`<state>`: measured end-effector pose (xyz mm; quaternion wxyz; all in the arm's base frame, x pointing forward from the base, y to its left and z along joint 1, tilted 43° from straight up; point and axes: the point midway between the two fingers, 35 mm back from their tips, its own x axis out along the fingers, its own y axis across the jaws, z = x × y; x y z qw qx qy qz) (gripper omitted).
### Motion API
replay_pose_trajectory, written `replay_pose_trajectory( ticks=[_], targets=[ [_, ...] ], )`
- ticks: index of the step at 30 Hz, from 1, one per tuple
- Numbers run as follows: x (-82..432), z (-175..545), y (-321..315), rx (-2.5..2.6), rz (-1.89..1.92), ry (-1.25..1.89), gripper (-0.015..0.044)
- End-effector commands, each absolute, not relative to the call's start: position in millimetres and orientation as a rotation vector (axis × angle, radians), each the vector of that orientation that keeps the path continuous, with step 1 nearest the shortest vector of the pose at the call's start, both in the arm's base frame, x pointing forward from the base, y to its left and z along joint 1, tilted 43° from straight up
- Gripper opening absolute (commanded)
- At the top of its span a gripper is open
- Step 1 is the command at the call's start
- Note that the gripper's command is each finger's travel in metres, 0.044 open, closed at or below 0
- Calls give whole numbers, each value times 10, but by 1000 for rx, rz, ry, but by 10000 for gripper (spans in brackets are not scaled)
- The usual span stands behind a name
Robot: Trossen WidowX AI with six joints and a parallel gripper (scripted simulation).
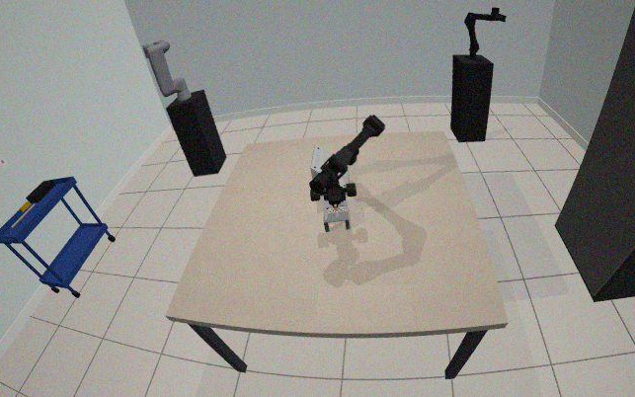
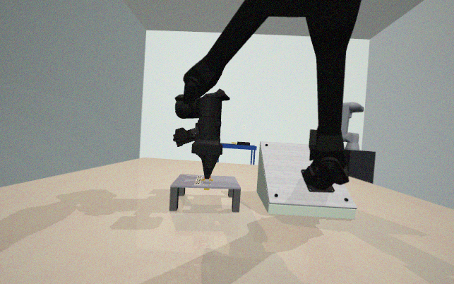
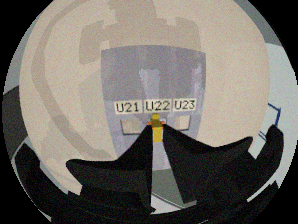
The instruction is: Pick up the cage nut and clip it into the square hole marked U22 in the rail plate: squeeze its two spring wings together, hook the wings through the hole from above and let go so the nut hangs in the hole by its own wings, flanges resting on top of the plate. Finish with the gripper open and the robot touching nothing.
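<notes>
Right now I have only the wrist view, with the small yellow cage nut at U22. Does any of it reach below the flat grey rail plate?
Observer: Yes, the exterior view shows part of the small yellow cage nut below the flat grey rail plate.
Operator: What holds the plate up?
Observer: Dark grey block legs, standing on the table.
Operator: And how does the black pincer stand?
Observer: Upright, tips down at the plate's top.

the rail plate (image 1: 341, 216) (image 2: 186, 181) (image 3: 150, 75) stands on the table (image 1: 271, 277) (image 2: 80, 254) (image 3: 55, 65), beside the sloped base (image 1: 316, 157) (image 2: 282, 176).
</notes>
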<state>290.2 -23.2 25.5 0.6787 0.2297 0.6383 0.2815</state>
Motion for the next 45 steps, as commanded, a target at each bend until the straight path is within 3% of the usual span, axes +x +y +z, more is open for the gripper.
replay_pose_trajectory(
  ticks=[1, 29, 45],
  targets=[
    [2901, 237, -231, 519, 639, 1434, 23],
    [2902, 217, -242, 520, 639, 1434, 23],
    [2901, 239, -247, 519, 633, 1434, 440]
  ],
)
